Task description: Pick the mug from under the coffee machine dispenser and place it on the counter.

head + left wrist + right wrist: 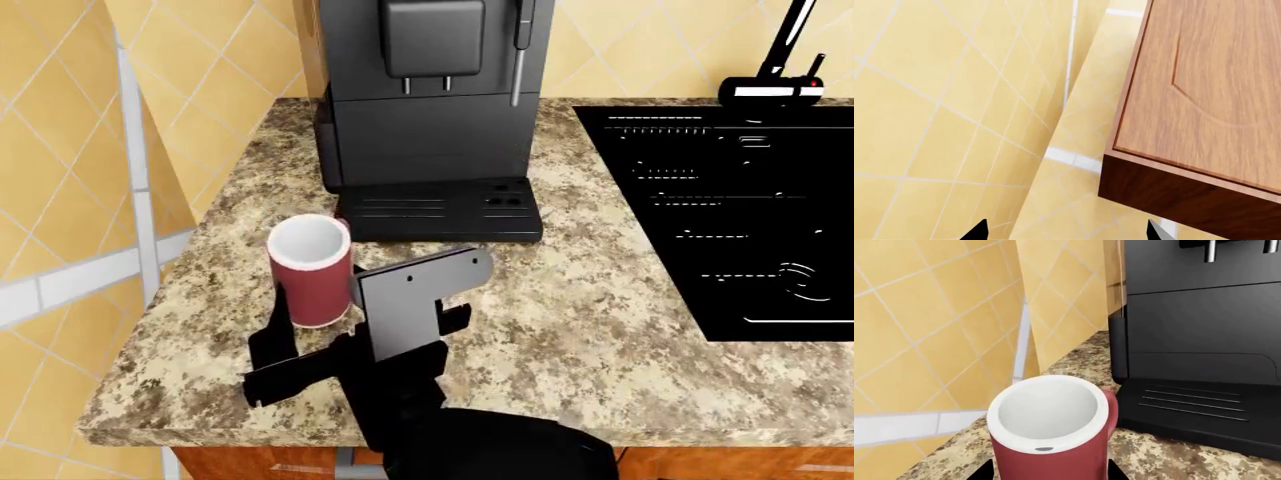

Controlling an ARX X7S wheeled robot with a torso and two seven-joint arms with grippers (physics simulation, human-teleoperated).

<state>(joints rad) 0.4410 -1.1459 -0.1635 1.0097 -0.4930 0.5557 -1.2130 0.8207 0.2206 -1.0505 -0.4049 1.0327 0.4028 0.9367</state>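
Right claw point(310, 335) sits nearest in the head view, its black fingers either side of the mug point(311, 270). In the right wrist view the two tips flank the mug's base, apparently closed on it; contact itself is cut off at the frame edge, so read the grip as likely, not confirmed.

Mug: upright, clear of the coffee machine dispenser point(433, 40), in front and to the left of the drip tray point(441, 210), over the granite counter point(601, 330). You cannot tell whether its bottom rests on the stone or hangs just above.

Left claw point(1067, 231): two tips apart, nothing between them, pointed at yellow wall tile point(934, 100) and a wooden cabinet point(1201, 85).

Progress: removal from under the dispenser looks done. Left for you: seat the mug on the counter, release, withdraw. Mind the near counter edge.
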